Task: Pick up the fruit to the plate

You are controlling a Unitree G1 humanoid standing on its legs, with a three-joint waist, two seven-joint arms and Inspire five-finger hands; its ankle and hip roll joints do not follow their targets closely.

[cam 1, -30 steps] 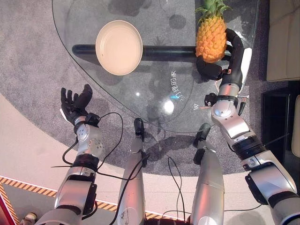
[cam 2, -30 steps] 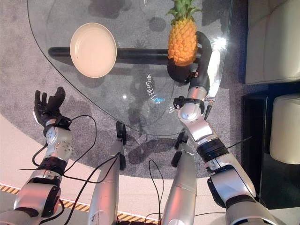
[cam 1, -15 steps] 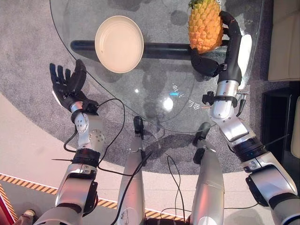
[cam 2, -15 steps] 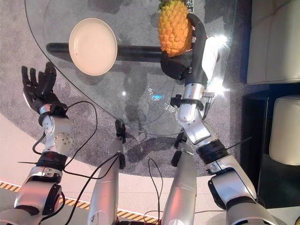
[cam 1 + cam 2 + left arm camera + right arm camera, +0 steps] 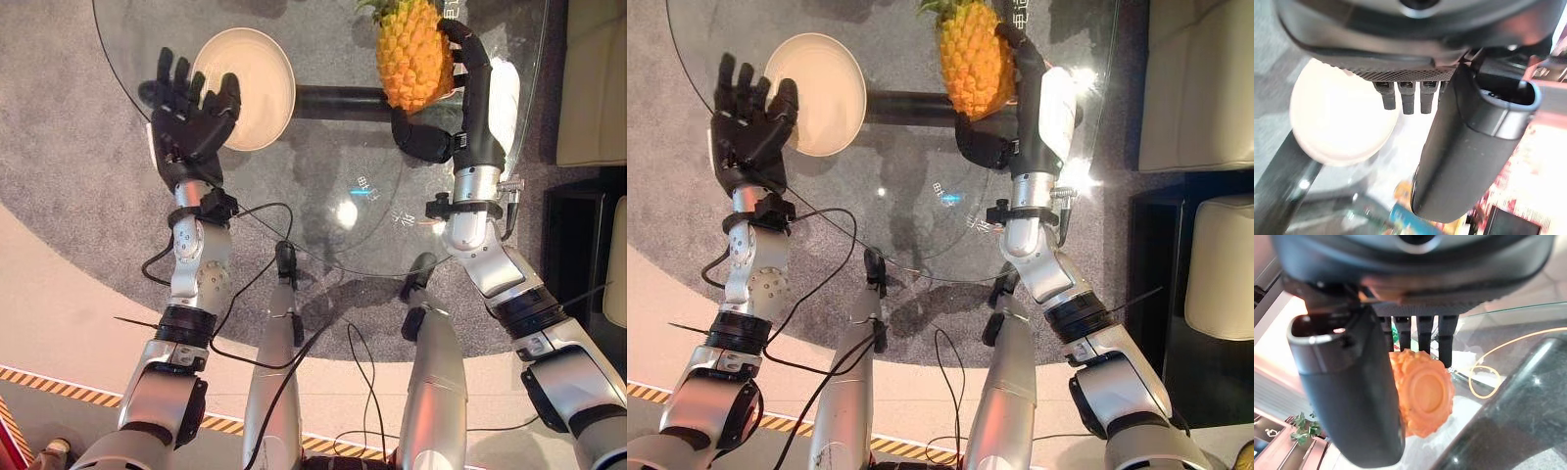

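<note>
A yellow-orange pineapple [image 5: 413, 57] with green leaves hangs above the glass table [image 5: 323, 211], held by my right hand [image 5: 468, 93], whose fingers and thumb wrap round its body. In the right wrist view the pineapple's round base [image 5: 1422, 394] sits between thumb and fingers. A cream round plate [image 5: 257, 86] lies on the table's left part. My left hand [image 5: 191, 116] is raised beside the plate's left rim, its fingers straight and spread, holding nothing. The left wrist view has the plate [image 5: 1337, 115] past the straight fingers.
The glass table stands on a dark base bar [image 5: 333, 98] over grey carpet [image 5: 59, 147]. A beige sofa [image 5: 593, 78] stands at the right, with a dark cabinet [image 5: 578, 235] below it. A striped floor line [image 5: 59, 384] runs at the lower left.
My right hand has lifted the pineapple off the glass and carried it leftward. My left hand rose from beside the table's edge up to the plate's left rim.
</note>
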